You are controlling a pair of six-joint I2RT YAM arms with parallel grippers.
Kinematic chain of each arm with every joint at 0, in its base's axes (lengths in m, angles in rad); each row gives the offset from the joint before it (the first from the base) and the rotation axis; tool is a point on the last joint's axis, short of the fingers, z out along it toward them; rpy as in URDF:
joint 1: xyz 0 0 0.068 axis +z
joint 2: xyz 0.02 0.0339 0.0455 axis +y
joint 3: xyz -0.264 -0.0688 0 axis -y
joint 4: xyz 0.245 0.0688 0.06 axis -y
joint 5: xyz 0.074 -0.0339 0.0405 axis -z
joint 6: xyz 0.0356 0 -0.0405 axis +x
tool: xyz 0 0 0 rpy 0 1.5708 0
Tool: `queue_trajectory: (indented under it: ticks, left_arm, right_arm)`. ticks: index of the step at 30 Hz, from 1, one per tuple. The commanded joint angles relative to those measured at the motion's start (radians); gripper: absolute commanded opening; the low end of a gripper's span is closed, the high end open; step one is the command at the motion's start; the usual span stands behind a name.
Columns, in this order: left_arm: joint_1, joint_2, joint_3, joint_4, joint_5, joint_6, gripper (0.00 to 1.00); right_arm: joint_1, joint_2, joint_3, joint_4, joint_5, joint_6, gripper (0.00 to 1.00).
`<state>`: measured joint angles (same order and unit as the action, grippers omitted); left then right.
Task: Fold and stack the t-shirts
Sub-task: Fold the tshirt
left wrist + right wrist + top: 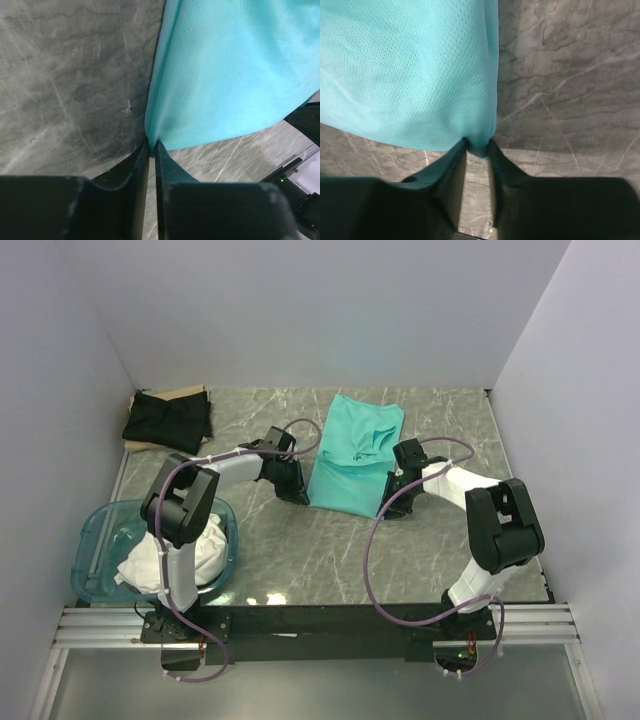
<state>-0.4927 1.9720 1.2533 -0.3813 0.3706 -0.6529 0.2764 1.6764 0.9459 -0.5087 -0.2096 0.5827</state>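
Mint-teal t-shirt (355,452) lies spread near the table's centre, its length running toward 12 o'clock. Left gripper (298,490) is clenched on its 7 o'clock corner and right gripper (392,502) on its 5 o'clock corner. Black t-shirt (167,420) rests at 10 o'clock. White t-shirts (205,550) fill the blue tub (95,540) at 8 o'clock.

At the middle of the table (300,560) we find the central t-shirt (355,455) lying lengthwise, its far end toward the back wall. The left gripper (300,495) sits at its near left corner and the right gripper (392,502) at its near right corner, each with the hem between its jaws. In the far left corner a folded t-shirt (167,418) lies on a cardboard sheet (138,447). Near left, under the left arm, stands a tub (92,540) — heaped t-shirts (215,545) lie in it.
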Motion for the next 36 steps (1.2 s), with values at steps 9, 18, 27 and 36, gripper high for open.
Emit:
queue_trajectory:
  ticks: [9, 18, 27, 36]
  left_arm:
    - [-0.009, -0.008, 0.061, -0.039, -0.015, -0.014, 0.0]
    - [-0.009, -0.143, 0.101, -0.071, -0.021, -0.063, 0.0]
    - [-0.012, -0.245, 0.003, -0.048, -0.001, -0.109, 0.0]
    - [-0.076, -0.372, -0.092, -0.128, -0.01, -0.093, 0.0]
  right_arm:
    - [0.009, 0.011, 0.057, -0.034, 0.018, -0.03, 0.0]
    - [0.009, -0.152, 0.151, -0.16, 0.065, -0.037, 0.0]
    - [0.01, -0.257, 0.14, -0.218, 0.085, -0.055, 0.0]
    - [0.014, -0.395, 0.051, -0.298, 0.073, -0.072, 0.0]
